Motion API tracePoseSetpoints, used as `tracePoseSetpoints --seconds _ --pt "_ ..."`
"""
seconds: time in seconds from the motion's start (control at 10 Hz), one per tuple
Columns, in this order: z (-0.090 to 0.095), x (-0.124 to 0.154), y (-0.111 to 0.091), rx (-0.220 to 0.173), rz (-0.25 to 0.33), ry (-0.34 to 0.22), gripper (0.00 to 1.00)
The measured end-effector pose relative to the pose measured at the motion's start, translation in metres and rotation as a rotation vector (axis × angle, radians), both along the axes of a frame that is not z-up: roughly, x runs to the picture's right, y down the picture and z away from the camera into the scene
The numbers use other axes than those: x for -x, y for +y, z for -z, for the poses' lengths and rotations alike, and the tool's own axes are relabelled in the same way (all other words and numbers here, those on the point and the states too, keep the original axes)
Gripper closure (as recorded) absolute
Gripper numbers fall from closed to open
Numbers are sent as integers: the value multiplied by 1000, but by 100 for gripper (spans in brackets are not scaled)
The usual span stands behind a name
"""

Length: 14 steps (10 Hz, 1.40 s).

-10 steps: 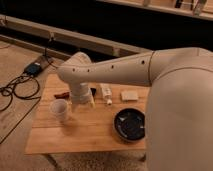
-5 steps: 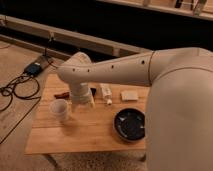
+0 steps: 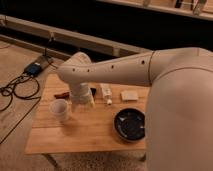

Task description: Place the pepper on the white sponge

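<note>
Reaching: we judge the pepper is not yet picked.
Pepper (image 3: 61,94): lies near the left edge of the table (image 3: 90,134), behind the cup (image 3: 59,109).
Gripper (image 3: 83,102): well above the table, just right of the cup; we cannot tell its opening.
Sponge (image 3: 129,95): right of the bottle (image 3: 106,92), top bare.
Advice: we should close across the pepper's slim middle, then lift clear of the bottle.

Robot test room, lab-like.
A small wooden table (image 3: 90,131) stands on a bare floor (image 3: 17,135) strewn with loose cables (image 3: 14,92) and a power box (image 3: 34,68); the gripper (image 3: 82,103) hangs over the table's left half.
</note>
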<state>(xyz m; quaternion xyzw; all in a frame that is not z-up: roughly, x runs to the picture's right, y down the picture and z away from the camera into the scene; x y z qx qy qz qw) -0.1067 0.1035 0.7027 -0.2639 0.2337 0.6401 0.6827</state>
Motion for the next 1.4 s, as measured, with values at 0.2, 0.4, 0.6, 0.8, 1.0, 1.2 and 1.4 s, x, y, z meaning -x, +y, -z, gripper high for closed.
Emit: tracePoseSetpoints --seconds 0.2,0.4,0.6,0.8,1.0,1.2,1.4 --pt "0 0 0 0 0 0 35" --pt "0 0 0 0 0 0 35" --pt "0 0 0 0 0 0 35" --pt "0 0 0 0 0 0 35" --pt "0 0 0 0 0 0 35" --pt "0 0 0 0 1 0 35" --pt "-9 -7 -1 7 34 -7 35"
